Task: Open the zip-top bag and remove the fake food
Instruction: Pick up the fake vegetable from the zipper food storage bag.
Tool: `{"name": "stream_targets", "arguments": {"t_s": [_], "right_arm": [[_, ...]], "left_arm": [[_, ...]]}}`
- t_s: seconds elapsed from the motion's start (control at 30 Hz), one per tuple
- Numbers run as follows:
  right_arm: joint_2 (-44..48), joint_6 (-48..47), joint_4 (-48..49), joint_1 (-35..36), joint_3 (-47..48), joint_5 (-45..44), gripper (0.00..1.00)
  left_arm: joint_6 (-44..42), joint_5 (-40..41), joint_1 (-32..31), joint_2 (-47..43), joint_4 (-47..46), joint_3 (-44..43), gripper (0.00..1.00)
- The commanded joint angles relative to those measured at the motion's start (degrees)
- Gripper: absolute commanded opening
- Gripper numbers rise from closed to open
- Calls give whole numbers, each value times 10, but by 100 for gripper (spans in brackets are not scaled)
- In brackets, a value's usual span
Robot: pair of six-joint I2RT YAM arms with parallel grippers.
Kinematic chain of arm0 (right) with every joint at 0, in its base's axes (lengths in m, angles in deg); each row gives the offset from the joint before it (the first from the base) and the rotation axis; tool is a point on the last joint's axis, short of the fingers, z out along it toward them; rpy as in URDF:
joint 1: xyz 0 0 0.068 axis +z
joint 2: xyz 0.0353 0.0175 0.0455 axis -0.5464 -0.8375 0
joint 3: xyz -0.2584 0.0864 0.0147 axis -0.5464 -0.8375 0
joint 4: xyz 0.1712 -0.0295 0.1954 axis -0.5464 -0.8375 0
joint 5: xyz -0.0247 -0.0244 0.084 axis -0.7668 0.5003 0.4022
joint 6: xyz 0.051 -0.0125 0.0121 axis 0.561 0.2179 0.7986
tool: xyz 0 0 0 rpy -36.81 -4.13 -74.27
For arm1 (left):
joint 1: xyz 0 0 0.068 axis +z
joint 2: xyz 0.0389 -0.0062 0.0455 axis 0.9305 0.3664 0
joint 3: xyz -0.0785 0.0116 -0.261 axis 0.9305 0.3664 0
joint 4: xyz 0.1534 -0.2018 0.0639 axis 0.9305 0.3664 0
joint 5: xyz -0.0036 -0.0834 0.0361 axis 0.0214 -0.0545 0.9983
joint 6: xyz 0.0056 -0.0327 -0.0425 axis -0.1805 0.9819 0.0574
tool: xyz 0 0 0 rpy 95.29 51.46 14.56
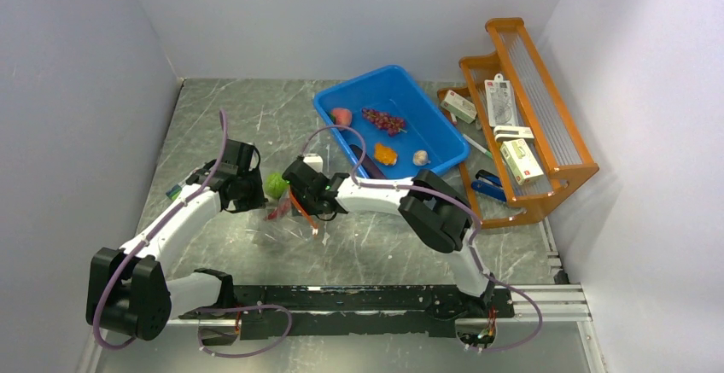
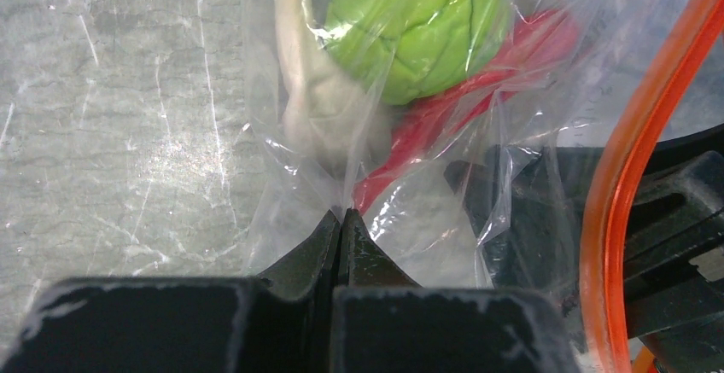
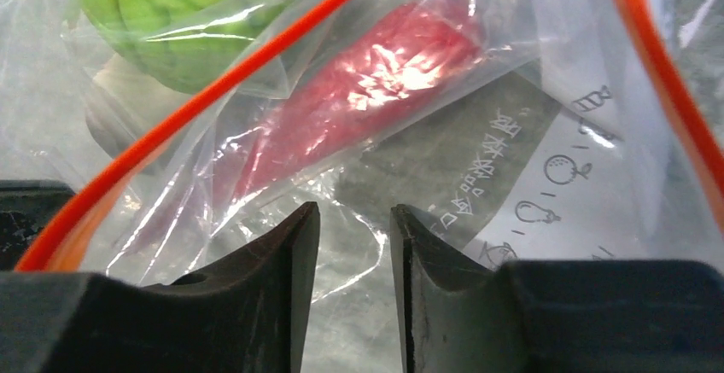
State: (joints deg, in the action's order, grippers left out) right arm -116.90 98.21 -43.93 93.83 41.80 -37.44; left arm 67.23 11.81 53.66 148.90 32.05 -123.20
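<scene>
I judge zip-top bag [image 1: 280, 221] mouth open: most fake food pcs [image 1: 384, 122] in blue bin [image 1: 401, 91]; green ball [image 2: 414, 23] + red pc [image 3: 359, 100] still bagged. L fingers [image 2: 312, 249] pinched tight on its film; R fingers [image 3: 273, 253] part-open, empty.

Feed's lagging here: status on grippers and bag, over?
Left gripper shut on zip-top bag film. Right gripper open at bag mouth. Green ball, red piece inside bag. Nothing blocking.

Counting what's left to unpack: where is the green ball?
Top view, left of centre: the green ball lies in the zip-top bag between left gripper and right gripper, beside a red piece.
</scene>
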Motion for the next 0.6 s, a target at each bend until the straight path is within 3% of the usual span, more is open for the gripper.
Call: {"name": "stream_targets", "arguments": {"t_s": [0.0, 0.07, 0.3, 0.57], "right_arm": [[7, -20, -47, -3, -13, -50, 40], [12, -21, -35, -7, -10, -78, 45], [5, 26, 73, -16, -15, 14, 49], [-14, 113, 121, -15, -17, 18, 52]], "left_arm": [[1, -4, -5, 6, -2, -17, 7], [1, -6, -5, 7, -3, -17, 7], [2, -4, -5, 9, -2, -17, 7], [0, -7, -6, 17, -3, -17, 7]]}}
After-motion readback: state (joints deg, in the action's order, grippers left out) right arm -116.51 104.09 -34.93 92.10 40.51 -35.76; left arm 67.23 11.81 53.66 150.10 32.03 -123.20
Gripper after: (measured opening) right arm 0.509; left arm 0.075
